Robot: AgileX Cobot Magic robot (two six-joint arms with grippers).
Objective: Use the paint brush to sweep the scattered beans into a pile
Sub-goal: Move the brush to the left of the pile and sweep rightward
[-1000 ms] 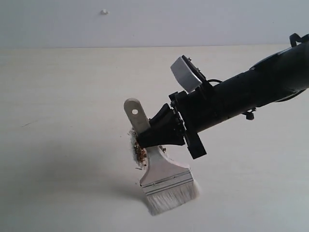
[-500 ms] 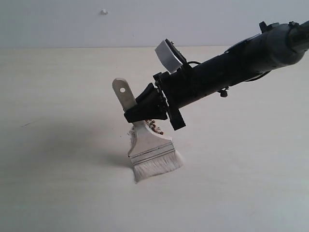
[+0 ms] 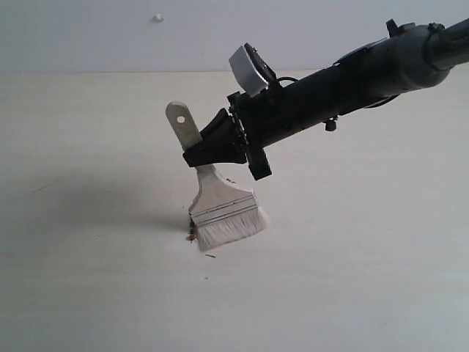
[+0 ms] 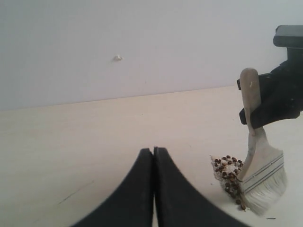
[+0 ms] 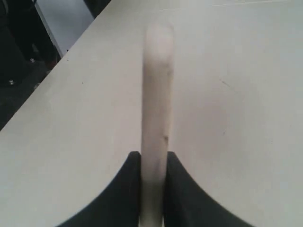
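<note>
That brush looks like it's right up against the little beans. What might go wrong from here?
The beans are small and round, heaped loosely against the bristles; a quick push may send some rolling away. The paint brush is tilted and the right fingers pinch only its narrow handle, so pressing down on the table might twist it in the grip.

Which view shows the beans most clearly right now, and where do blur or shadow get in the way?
Left wrist view: beans sharp and evenly lit beside the paint brush. Exterior view: brush hides nearly all of them; soft shadow on the table beside it. Right wrist view: handle close and blurred, no beans visible.
</note>
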